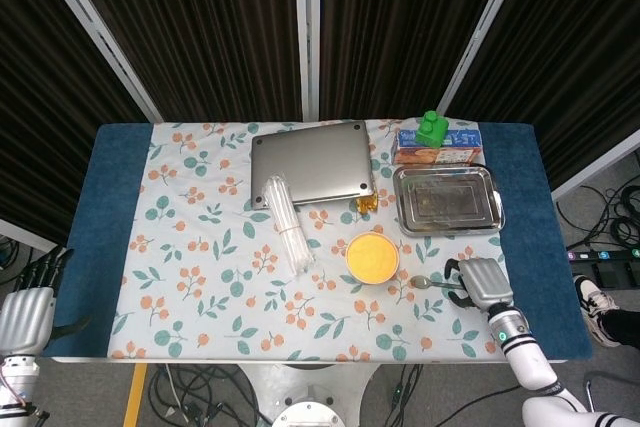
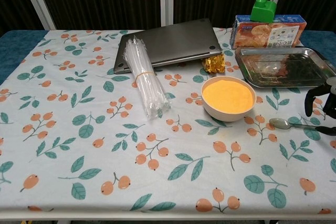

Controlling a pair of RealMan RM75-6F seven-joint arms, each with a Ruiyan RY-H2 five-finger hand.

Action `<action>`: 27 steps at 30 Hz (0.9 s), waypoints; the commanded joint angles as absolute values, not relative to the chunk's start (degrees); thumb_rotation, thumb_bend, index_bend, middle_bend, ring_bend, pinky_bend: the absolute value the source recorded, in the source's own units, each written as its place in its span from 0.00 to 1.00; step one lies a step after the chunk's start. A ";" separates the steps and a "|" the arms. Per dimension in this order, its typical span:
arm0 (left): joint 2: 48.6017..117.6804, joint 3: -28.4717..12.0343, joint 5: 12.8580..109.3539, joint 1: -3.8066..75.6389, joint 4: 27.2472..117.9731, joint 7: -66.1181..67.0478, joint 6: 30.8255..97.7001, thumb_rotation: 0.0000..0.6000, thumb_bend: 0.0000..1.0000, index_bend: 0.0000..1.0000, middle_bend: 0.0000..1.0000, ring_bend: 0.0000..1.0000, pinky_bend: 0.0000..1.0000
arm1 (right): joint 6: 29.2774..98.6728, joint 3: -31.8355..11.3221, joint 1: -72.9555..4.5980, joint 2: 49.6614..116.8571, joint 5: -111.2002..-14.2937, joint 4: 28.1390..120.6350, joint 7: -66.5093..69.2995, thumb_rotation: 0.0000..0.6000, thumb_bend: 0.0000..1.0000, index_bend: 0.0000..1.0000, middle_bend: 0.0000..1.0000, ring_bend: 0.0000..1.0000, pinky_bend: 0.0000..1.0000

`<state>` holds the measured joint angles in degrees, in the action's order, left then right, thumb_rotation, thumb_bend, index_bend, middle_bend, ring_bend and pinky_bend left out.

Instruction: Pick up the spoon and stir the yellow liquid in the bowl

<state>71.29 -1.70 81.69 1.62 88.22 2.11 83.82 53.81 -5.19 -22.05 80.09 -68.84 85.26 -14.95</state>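
Right hand (image 1: 482,282) hovers over the spoon (image 1: 432,283) handle, fingers spread, gripping nothing I can see. Spoon lies flat just right of the bowl (image 1: 372,257). Left hand (image 1: 25,312) waits off-table, fingers apart.

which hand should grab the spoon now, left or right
Right. The right hand hovers over the handle end of the small metal spoon, fingers apart, just right of the pink bowl of yellow liquid. The left hand sits off the table's near left corner.
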 commanded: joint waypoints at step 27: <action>72.03 -1.45 81.45 1.24 86.61 0.70 83.80 1.00 0.05 0.13 0.12 0.10 0.13 | 52.00 -4.00 -25.92 84.44 -66.04 81.34 -16.77 1.00 0.37 0.58 0.92 0.95 1.00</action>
